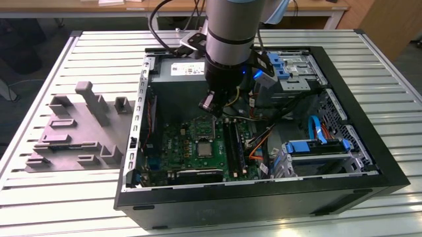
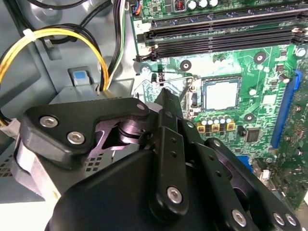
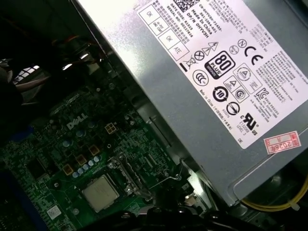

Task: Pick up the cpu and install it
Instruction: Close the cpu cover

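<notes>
In the exterior view, the gripper (image 1: 209, 106) is hanging inside the open computer case (image 1: 369, 163), over the green motherboard (image 1: 178, 153). The cpu (image 1: 203, 148) is lying flat on that motherboard, just beyond the gripper's tip on the side away from the grey power supply (image 1: 181, 69).

In the second wrist view, the cpu (image 2: 220, 94) is sitting in its socket frame (image 2: 192, 96) beside the memory slots (image 2: 221, 43), ahead of the gripper's black body. The gripper is closed.

In the first wrist view, the cpu (image 3: 99, 192) is resting square on the motherboard, near the power supply (image 3: 216, 82), apart from the gripper.
</notes>
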